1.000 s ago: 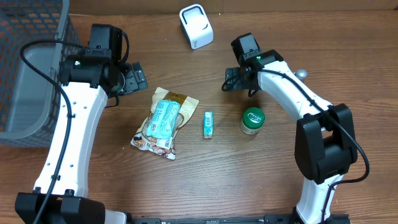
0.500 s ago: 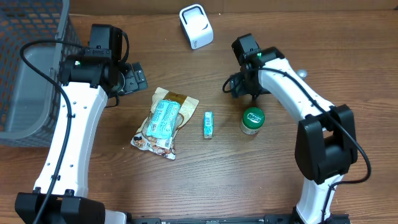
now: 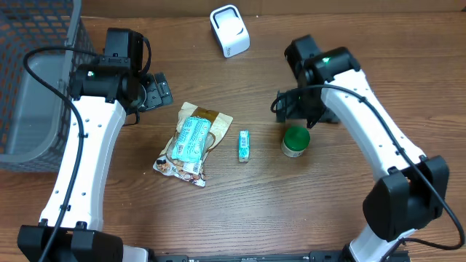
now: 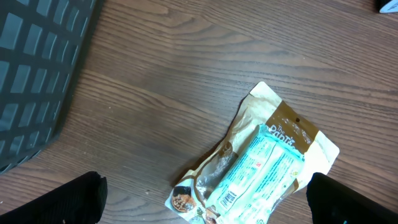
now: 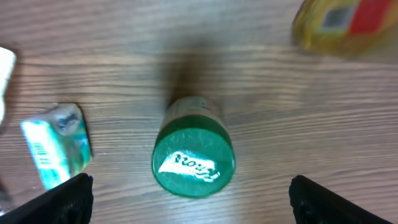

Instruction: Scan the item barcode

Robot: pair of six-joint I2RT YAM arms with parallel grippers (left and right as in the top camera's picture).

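– Right gripper: state and jar location are requested.
– Jaws are spread wide, and nothing is held. The jar stands upright just beneath them, at 5 o'clock from the scanner. It is judged rigid, light and slick; its sides should be clasped.

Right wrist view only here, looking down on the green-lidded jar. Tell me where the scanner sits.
Observer: The white box-shaped scanner stands near the table's far edge, beyond the green-lidded jar and toward the left arm's side.
Operator: Report the left arm.
Observer: The left gripper is open and empty, beside the top of a brown-and-teal snack pouch.
Operator: Name anything further left.
Observer: A dark mesh basket sits at the table's left edge.
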